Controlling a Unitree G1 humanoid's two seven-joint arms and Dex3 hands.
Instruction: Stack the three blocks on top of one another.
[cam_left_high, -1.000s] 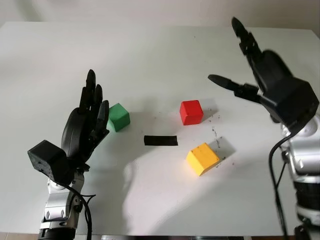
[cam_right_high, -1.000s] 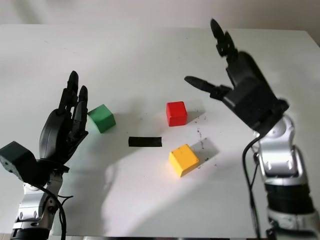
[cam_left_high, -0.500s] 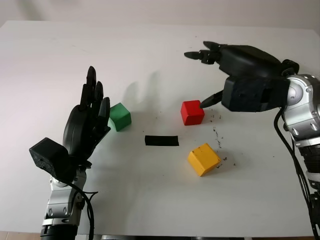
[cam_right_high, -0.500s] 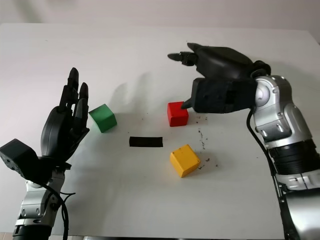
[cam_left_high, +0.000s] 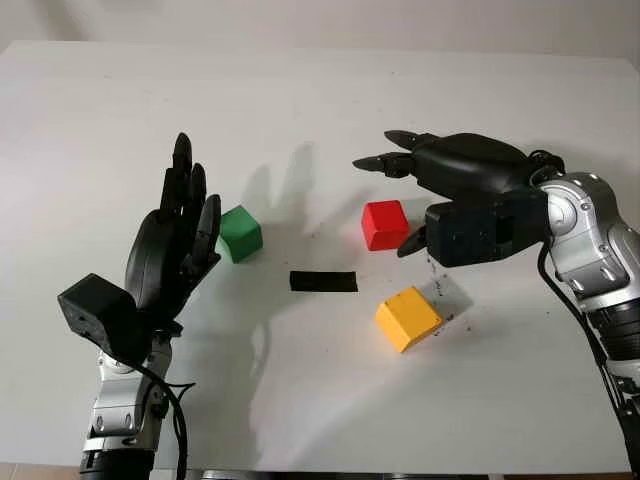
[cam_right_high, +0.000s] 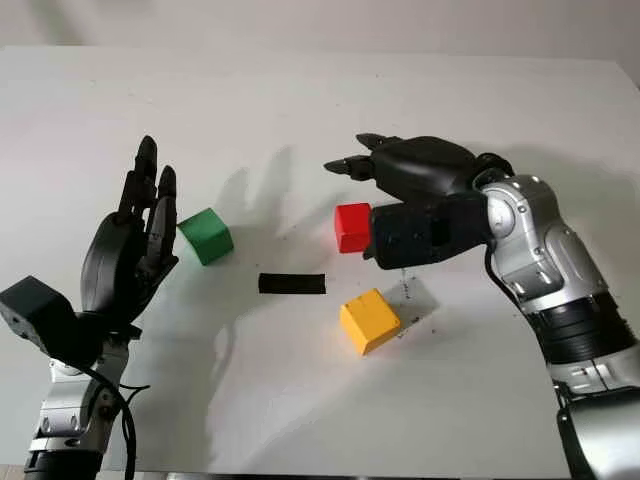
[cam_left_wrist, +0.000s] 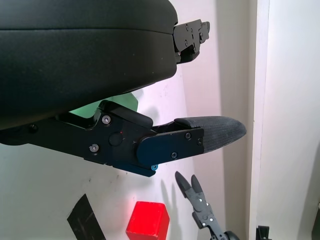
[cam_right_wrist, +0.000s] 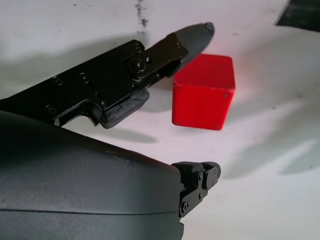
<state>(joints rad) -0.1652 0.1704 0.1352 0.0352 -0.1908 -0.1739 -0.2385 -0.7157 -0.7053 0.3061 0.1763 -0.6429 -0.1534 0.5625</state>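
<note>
Thumb tip (cam_right_wrist: 197, 34) low beside the red block (cam_left_high: 384, 224), at the face turned toward the right arm; the other fingers (cam_left_high: 385, 162) arched over and beyond the block's far side, clear of it. So: right hand (cam_left_high: 470, 200) open, holding nothing, bracketing the red block without visible contact — thumb near one side, long fingers above and past the opposite one. No grasp yet.

Outward from there: yellow block (cam_left_high: 407, 318) nearer the robot, just below the right palm, turned a little askew on the table (cam_left_high: 320, 110). Black strip (cam_left_high: 323, 281) flat between the red and green blocks, slightly toward the robot. Green block (cam_left_high: 240, 233) well apart across the strip, just beside the fingertips of the left hand (cam_left_high: 170, 255) — open, raised with fingers pointing up, idle.

All three blocks separate on the table, none stacked. Red block a near-cube, no long axis to favour; probably a matter of lowering the arched fingers onto the far face and closing against the thumb. Right hand clearly the nearer one for red and yellow; left nearer for green.
</note>
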